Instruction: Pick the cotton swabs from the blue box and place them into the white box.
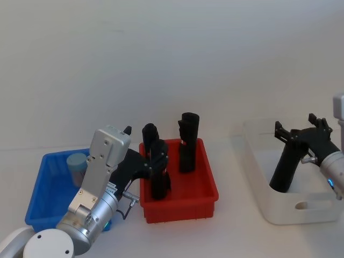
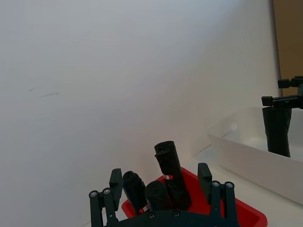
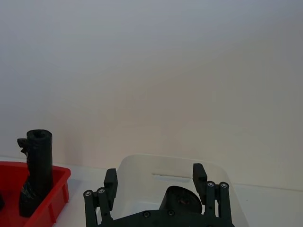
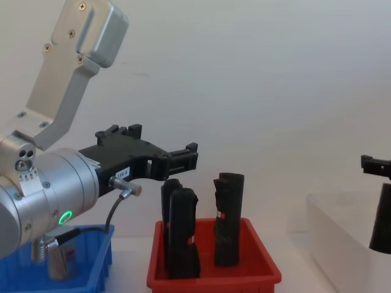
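One jar of cotton swabs (image 1: 77, 166) with a pale lid stands in the blue box (image 1: 43, 201) at the left, also seen low in the chest view (image 4: 59, 259). My left gripper (image 1: 156, 161) hangs open and empty above the red bin, to the right of the blue box. The white box (image 1: 279, 215) stands at the right. A black rolled pack (image 1: 285, 169) leans inside it. My right gripper (image 1: 295, 129) is open with the pack's top below its fingers (image 3: 199, 174).
The red bin (image 1: 183, 207) stands between the two boxes and holds three upright black rolled packs (image 1: 187, 141). My left arm's silver forearm (image 1: 105, 161) crosses over the blue box. A bare white wall rises behind the table.
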{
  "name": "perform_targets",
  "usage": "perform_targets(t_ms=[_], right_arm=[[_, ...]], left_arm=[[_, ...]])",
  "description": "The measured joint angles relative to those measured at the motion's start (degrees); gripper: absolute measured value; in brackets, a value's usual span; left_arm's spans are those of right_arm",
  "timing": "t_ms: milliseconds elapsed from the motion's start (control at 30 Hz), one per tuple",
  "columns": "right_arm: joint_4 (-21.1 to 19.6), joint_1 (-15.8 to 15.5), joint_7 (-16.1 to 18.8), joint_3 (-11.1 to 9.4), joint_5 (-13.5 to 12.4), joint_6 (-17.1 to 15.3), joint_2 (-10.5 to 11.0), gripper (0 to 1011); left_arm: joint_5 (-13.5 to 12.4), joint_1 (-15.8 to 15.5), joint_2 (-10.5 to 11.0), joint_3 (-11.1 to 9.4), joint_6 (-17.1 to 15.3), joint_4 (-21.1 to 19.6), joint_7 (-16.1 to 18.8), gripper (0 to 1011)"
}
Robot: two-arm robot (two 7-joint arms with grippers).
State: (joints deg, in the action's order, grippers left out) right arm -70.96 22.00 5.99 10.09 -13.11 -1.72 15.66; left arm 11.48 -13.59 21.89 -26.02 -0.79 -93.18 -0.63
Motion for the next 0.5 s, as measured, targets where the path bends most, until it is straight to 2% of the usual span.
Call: perform_targets(t_ms=[33,500], right_arm=[[0.00,-0.07,0.09,-0.04,-0.05,0.11,0.03,1002],[-0.30,-0.47,0.62,-0.34,-0.11,0.70,0.24,1002]], left_arm=[[0.00,0.00,0.00,0.00,0.00,0.00,0.00,1004],[0.00,0.00,0.00,0.00,0.00,0.00,0.00,1004]])
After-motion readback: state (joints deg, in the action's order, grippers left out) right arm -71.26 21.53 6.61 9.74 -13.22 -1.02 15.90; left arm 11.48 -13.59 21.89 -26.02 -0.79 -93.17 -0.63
